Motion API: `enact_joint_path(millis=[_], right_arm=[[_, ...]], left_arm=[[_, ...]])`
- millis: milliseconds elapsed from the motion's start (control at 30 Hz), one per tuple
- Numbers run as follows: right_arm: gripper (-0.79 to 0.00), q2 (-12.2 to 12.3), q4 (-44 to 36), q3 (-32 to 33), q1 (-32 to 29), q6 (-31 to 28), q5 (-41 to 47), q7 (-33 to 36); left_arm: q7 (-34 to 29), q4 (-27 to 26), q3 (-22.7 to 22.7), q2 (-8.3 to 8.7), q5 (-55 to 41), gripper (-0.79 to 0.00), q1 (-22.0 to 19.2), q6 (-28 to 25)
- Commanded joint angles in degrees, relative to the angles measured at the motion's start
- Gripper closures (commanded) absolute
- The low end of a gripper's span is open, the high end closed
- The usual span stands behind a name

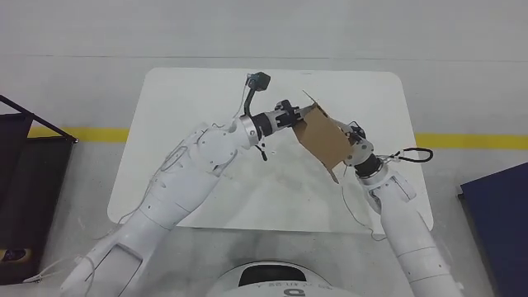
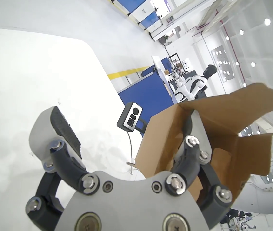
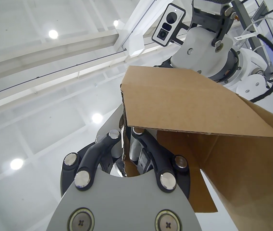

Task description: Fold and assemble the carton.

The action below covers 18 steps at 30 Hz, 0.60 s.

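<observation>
While the right gripper [image 3: 126, 133] has its 2 fingers [image 3: 141, 143] closed on a thin raw edge of the carton [image 3: 187, 102], the left gripper [image 2: 125, 121] stands with its 2 fingers spread wide, clamping nothing. Seen from the left wrist, 1 of those fingers [image 2: 196, 126] sits inside the brown carton [image 2: 223, 111], lying close to a folded corner. The other finger [image 2: 59, 126] hangs free outside it over the white table [image 2: 30, 73], so that a carton wall stands between the 2. From above, the carton [image 1: 323, 136] is held tilted over the table [image 1: 198, 107], right of its centre, between the 2 arms. There the left gripper [image 1: 295, 115] meets the carton's far-left end and the right gripper [image 1: 353, 143] holds its near-right end. The carton is only partly formed. In the right wrist view a flat panel juts out over the closed fingers and side walls drop away beneath it, and in the left wrist view loose flaps [image 2: 254, 152] stick out at different angles. Whether any part of the carton touches the table I cannot tell. A yellow stripe [image 1: 470, 141] runs along the floor beside the table
</observation>
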Motion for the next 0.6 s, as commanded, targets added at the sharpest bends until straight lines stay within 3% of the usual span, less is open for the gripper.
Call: enact_joint_path(millis=[0, 67, 100, 333, 400, 467, 567], right_arm=[[0.000, 0.00, 0.00, -0.15, 0.09, 0.04, -0.20, 0.31], [0.000, 0.01, -0.02, -0.32, 0.17, 0.09, -0.39, 0.55], [0.000, 0.01, -0.02, -0.40, 0.18, 0.10, -0.49, 0.60], [0.000, 0.01, 0.00, -0.56, -0.08, -0.25, -0.45, 0.83], [0.000, 0.03, -0.14, -0.47, -0.34, -0.47, -0.45, 0.75], [0.000, 0.08, -0.38, -0.32, -0.68, -0.53, -0.49, 0.89], [0.000, 0.17, -0.67, -0.02, -1.29, -0.65, -0.53, 1.22]], left_arm=[[-1.30, -0.25, -0.45, 0.17, 0.31, -0.785, 0.07, -0.08], [-2.46, -0.44, -1.08, 0.37, 0.64, -0.785, 0.05, -0.26], [-2.89, -0.60, -1.39, 0.46, 0.74, -0.736, 0.10, -0.32], [-5.12, -1.28, -2.60, 0.83, 0.58, -0.705, 0.73, -0.32], [-5.88, -1.58, -2.37, 0.86, 1.06, -0.720, 0.81, -0.29], [-6.20, -1.83, -2.08, 0.83, 1.41, -0.785, 0.79, -0.20], [-6.14, -2.36, -1.72, 0.72, 1.51, -0.785, 0.62, -0.05]])
